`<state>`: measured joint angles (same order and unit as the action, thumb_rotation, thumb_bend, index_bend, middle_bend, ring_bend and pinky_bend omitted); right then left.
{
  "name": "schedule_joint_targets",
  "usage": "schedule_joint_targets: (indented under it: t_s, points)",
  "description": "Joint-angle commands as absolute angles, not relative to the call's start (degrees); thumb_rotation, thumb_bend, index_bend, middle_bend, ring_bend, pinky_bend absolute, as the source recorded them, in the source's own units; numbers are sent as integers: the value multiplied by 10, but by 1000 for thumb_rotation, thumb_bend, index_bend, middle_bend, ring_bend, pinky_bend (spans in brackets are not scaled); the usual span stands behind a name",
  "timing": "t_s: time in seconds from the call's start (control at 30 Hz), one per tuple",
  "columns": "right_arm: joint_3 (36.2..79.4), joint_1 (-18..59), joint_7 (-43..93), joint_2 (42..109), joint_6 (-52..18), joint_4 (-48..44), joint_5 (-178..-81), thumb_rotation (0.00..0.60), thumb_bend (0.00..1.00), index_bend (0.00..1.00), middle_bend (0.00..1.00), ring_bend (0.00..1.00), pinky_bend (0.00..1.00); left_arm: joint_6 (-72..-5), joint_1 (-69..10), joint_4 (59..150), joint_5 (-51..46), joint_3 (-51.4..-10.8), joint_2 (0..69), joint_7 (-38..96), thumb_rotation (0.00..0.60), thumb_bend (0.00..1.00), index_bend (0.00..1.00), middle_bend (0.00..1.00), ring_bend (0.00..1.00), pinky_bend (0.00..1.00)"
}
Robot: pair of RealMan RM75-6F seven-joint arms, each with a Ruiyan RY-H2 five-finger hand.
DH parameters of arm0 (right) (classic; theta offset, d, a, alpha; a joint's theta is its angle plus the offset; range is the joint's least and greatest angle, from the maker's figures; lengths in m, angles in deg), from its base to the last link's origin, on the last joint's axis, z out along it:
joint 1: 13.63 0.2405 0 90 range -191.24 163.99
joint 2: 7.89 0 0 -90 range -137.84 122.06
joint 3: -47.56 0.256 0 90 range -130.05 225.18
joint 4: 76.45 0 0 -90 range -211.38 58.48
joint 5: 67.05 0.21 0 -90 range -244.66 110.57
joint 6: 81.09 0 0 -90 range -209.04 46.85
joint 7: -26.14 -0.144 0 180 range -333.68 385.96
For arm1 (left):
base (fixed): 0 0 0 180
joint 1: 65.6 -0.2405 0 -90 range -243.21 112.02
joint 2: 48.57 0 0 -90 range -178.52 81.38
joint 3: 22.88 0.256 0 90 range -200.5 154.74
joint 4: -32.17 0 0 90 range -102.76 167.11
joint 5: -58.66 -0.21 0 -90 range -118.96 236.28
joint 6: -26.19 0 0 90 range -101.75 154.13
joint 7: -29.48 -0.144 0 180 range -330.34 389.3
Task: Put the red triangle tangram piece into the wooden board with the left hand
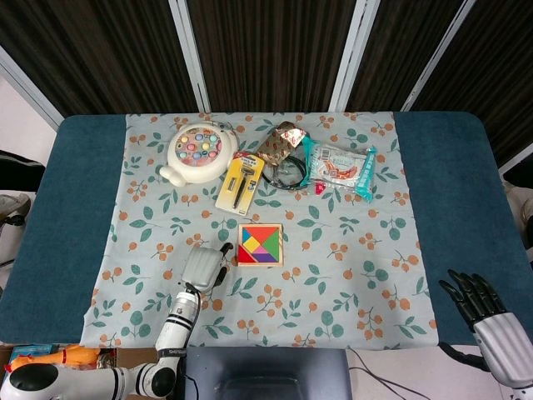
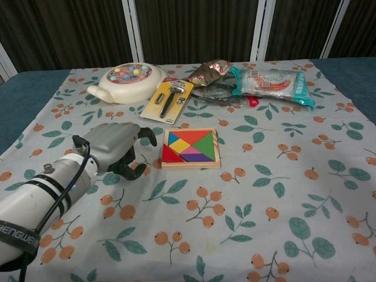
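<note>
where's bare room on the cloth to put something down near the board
Open cloth lies right of the wooden board, out to the cloth's right edge, and all along the near edge in front of it. The left hand takes the spot just left of the board. The far edge is crowded: fishing toy, razor pack, snack bags.

Only readable text: "HENGWEI" in white capitals on the black band around the left forearm (image 2: 17, 235), chest view, bottom-left corner. The start of the word is cut off by the frame edge. Snack packet (image 2: 271, 84) has red and white print, too small to read. Yellow blister card (image 2: 167, 100) holding the razor: print not legible either. Foil wrapper (image 2: 210, 69): no readable lettering. Head view resolves no text on anything.
</note>
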<state>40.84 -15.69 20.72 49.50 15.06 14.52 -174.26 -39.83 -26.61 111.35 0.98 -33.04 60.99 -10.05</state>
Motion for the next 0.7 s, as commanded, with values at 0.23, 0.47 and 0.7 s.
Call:
schedule_joint_targets:
  t_s: [0.23,0.47,0.7]
  points:
    - [408,-158,203,494,153,145,-1742,600,58,0,0,0,0,-397,-263,1107,1,-323,626,-106,600,415,301,1000,1000,1000]
    - [408,-158,197,492,157,142,-1743,600,57,0,0,0,0,-399,-261,1102,0,-326,635,-114,600,415,301,1000,1000,1000]
    - [408,-158,198,493,156,142,-1742,600,57,0,0,0,0,-395,-262,1101,5,-329,636,-117,600,415,299,1000,1000,1000]
